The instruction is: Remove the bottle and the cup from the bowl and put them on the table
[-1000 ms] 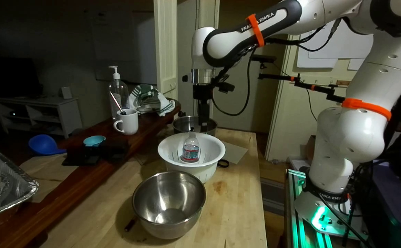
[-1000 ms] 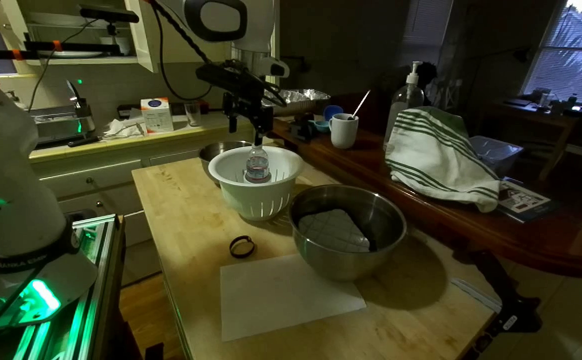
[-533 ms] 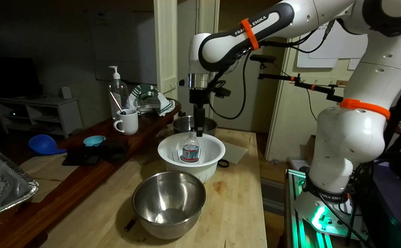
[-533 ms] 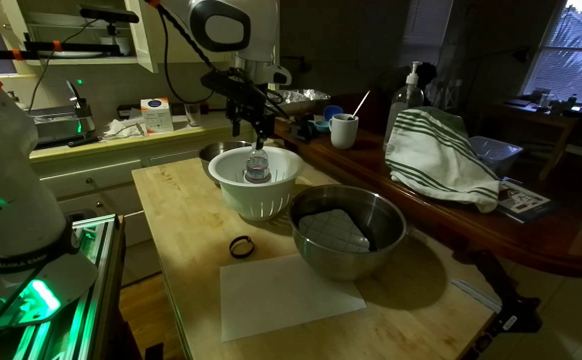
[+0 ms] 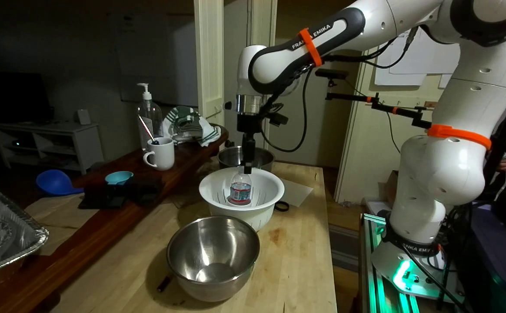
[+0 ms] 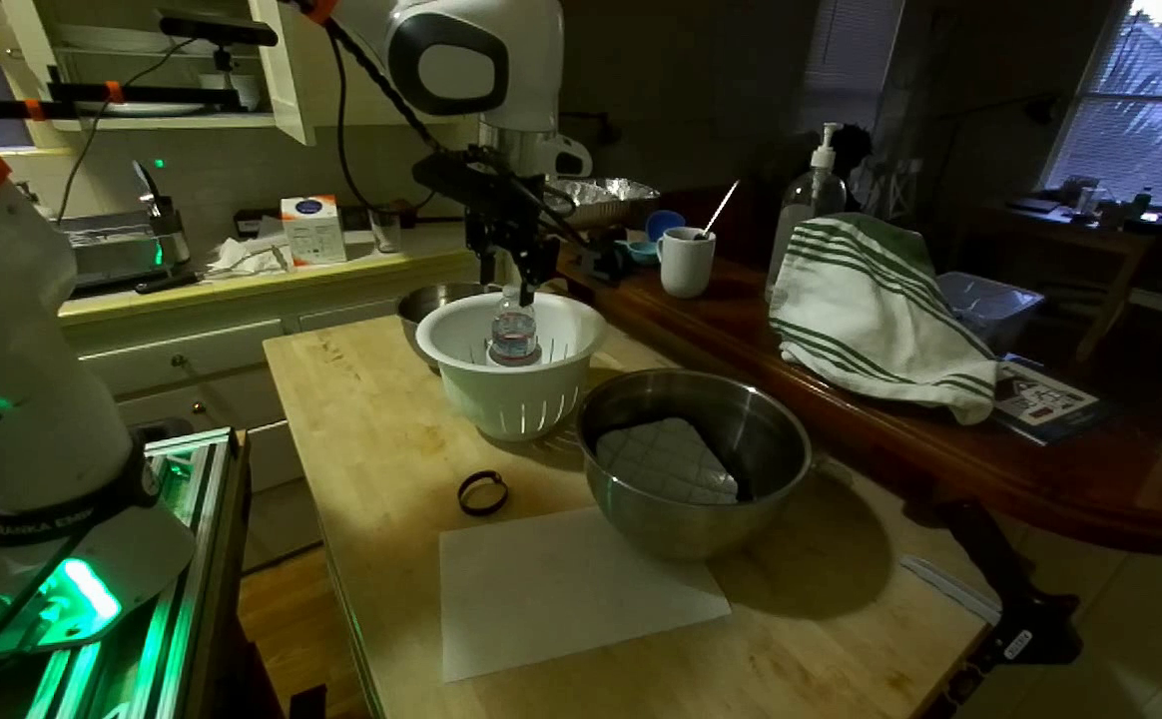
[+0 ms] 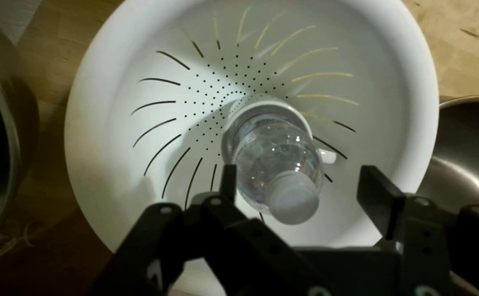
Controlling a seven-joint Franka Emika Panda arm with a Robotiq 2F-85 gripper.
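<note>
We judge the clear plastic bottle (image 7: 278,162), right of centre in the wrist view, light, slippery, best held by the neck. Our black pincer (image 7: 301,186) stands spread apart. We count one bottle in one white handled cup (image 7: 265,105), both in one round white ribbed bowl (image 7: 85,123); two shiny steel bowls (image 6: 701,531).

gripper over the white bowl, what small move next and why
Probably ease the open gripper slightly lower. In the wrist view, the cap lies between its fingers, but in both exterior views the tips seem to reach only the top of the bottle; a lower grip should hold it more firmly for lifting from the cup.
</note>
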